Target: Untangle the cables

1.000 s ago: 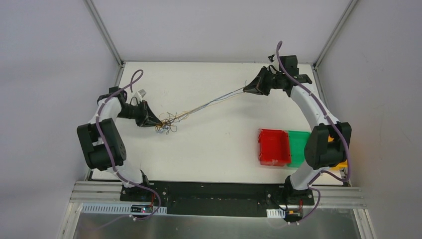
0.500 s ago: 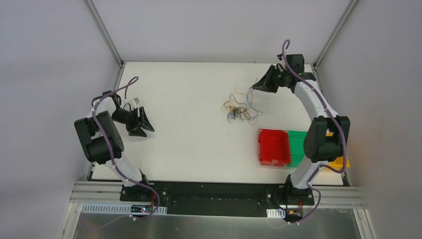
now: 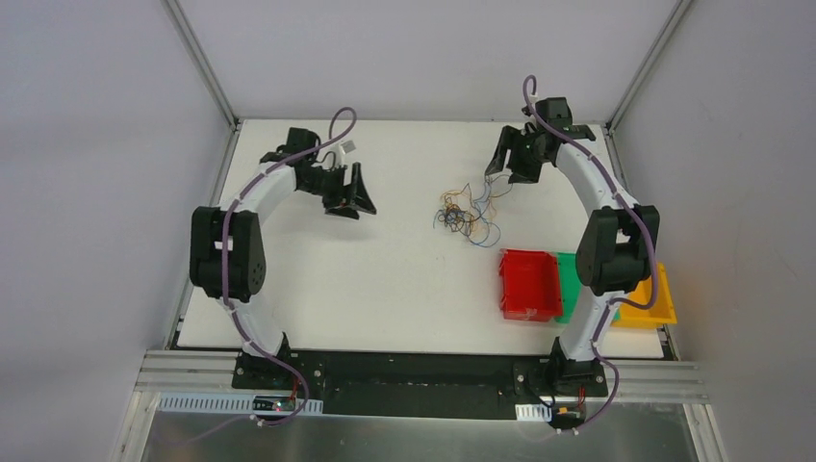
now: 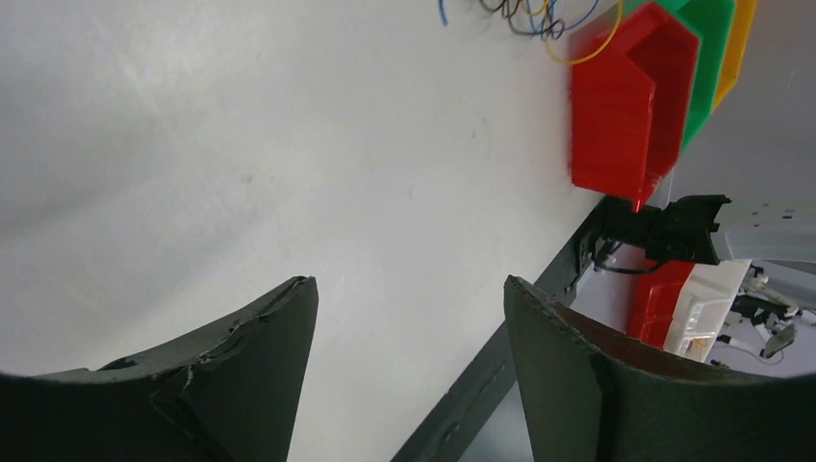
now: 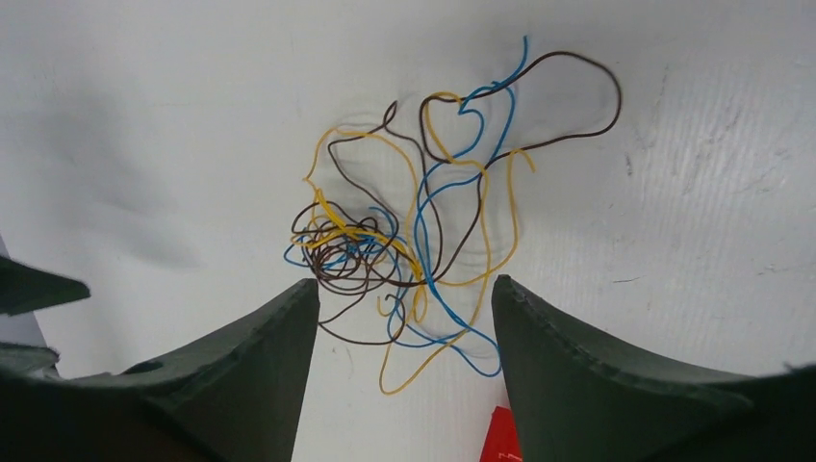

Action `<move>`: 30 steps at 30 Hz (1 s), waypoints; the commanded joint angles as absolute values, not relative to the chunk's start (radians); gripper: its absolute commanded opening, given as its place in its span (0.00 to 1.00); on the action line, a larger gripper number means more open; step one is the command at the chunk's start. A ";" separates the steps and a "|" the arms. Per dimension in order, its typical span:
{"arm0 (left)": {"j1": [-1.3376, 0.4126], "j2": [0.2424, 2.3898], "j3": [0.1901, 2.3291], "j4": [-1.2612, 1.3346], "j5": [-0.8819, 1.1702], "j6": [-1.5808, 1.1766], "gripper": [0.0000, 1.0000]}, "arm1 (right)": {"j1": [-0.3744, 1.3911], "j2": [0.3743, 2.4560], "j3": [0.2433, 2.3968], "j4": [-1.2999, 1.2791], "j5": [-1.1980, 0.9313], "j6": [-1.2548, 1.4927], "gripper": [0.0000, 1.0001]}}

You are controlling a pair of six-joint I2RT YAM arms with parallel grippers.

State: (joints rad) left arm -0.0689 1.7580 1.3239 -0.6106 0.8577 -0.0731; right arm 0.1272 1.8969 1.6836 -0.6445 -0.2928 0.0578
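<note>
Right gripper (image 5: 404,284), fingers spread and holding nothing, hangs over the cables (image 5: 420,245), a loose yellow, blue and dark tangle lying on the table (image 3: 385,279) near a red bin (image 3: 529,284). Left gripper (image 3: 351,207), likewise spread and empty, stands well apart from them.

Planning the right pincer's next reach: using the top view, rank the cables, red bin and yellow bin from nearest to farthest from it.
1. cables, just left of the right pincer and slightly lower in view.
2. red bin, well below it in view.
3. yellow bin, far right, lowest in view.
</note>
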 commanded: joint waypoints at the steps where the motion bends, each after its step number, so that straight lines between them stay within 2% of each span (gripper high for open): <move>1: -0.188 1.876 1.388 -0.248 0.895 -0.342 0.71 | 0.171 1.904 1.688 -0.695 -0.423 0.017 0.69; 5: -0.295 2.019 1.452 -0.041 0.908 -0.499 0.68 | 0.197 1.974 1.683 -0.705 -0.522 0.070 0.68; 10: -0.359 2.176 1.469 0.307 0.920 -0.741 0.64 | 0.245 2.021 1.642 -0.664 -0.506 0.103 0.63; 18: -0.437 2.330 1.581 0.393 0.891 -0.853 0.63 | 0.259 2.091 1.611 -0.664 -0.424 0.086 0.60; 19: -0.440 2.346 1.591 0.400 0.889 -0.868 0.61 | 0.262 2.101 1.611 -0.663 -0.422 0.086 0.60; 22: -0.442 2.378 1.588 0.452 0.897 -0.925 0.44 | 0.266 2.122 1.609 -0.655 -0.410 0.094 0.58; 28: -0.442 2.339 1.534 0.482 0.911 -0.917 0.19 | 0.267 2.133 1.609 -0.649 -0.364 0.081 0.50; 30: -0.443 2.316 1.522 0.482 0.925 -0.911 0.00 | 0.267 2.130 1.603 -0.647 -0.354 0.065 0.44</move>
